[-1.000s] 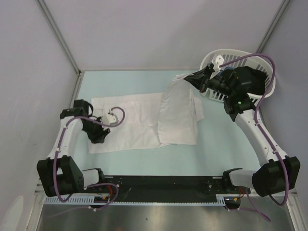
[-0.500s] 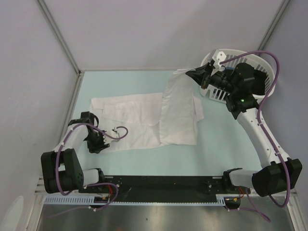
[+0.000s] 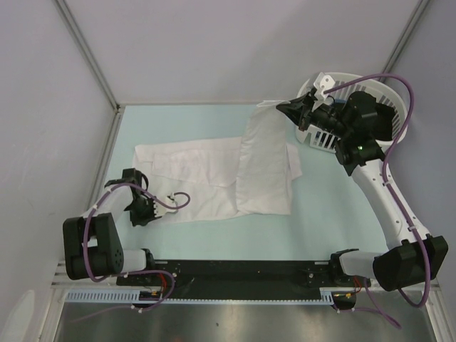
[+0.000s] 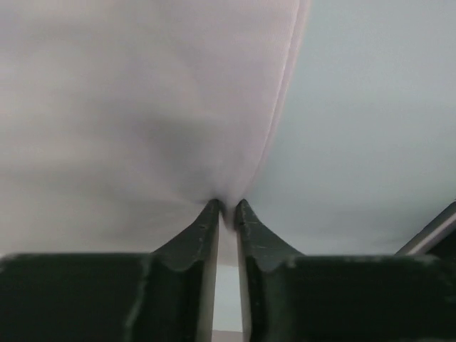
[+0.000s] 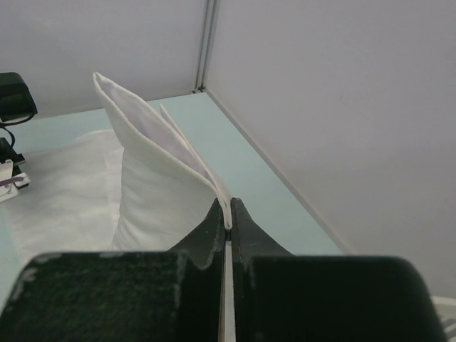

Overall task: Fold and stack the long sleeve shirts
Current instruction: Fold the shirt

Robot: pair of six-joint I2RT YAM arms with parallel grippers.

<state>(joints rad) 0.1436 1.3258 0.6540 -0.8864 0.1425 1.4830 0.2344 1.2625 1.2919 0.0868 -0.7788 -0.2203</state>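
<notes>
A plain white long sleeve shirt [image 3: 206, 178] lies spread on the pale green table, its right part lifted toward the back right. My right gripper [image 3: 291, 109] is shut on the raised edge of the shirt [image 5: 160, 182], which hangs taut below it; in the right wrist view the gripper [image 5: 229, 214] pinches a folded hem. My left gripper [image 3: 147, 206] is low at the shirt's front left corner. In the left wrist view it [image 4: 228, 212] is shut on the shirt's edge [image 4: 142, 114].
A white slatted basket [image 3: 388, 96] stands at the back right corner, behind my right arm. Grey walls close the table on the left, back and right. A black rail [image 3: 235, 274] runs along the near edge.
My left gripper has come down onto the shirt's front left corner and closed on it. My right gripper has risen slightly toward the back with the shirt's edge.
</notes>
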